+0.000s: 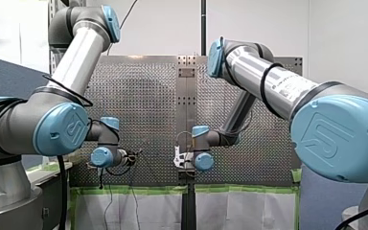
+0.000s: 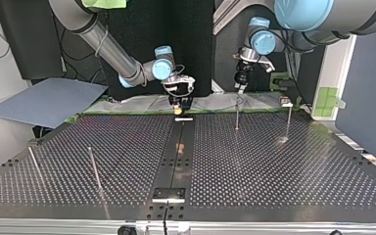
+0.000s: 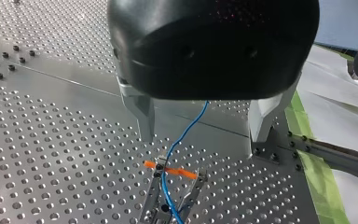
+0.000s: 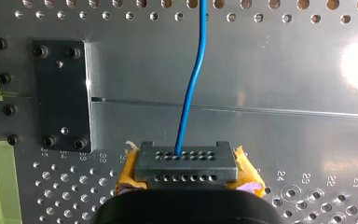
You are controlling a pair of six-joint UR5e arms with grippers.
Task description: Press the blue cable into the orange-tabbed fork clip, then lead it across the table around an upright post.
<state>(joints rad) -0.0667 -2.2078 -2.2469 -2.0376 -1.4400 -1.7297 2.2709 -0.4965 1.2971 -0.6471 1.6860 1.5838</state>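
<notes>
Grey perforated metal makes up the table (image 2: 284,166), and both arms work along its far edge in the top view. There your right arm (image 2: 112,49) comes in at the left and reaches the middle strip. Your left arm (image 2: 318,14) comes in at the right and hangs over the far right part, near a thin upright post (image 2: 236,117).

The left gripper (image 3: 204,139) is spread wide, its two metal fingers (image 3: 145,116) well apart and gripping nothing. The blue cable (image 3: 182,135) comes out from under the gripper's black body, passes between those fingers without touching either, and drops to the table ahead of them.

The right gripper (image 4: 186,163) is held apart by what it grips. It holds a dark block with rows of holes, with its yellow tips (image 4: 127,179) at either side. The cable rises straight out of that block, and it runs away over the bare plate ahead of the gripper.

In the left wrist view the cable lies between the prongs of the fork clip (image 3: 151,200), ahead of the open fingers. It crosses the orange tab (image 3: 182,172), but you cannot tell how deep it sits.
</notes>
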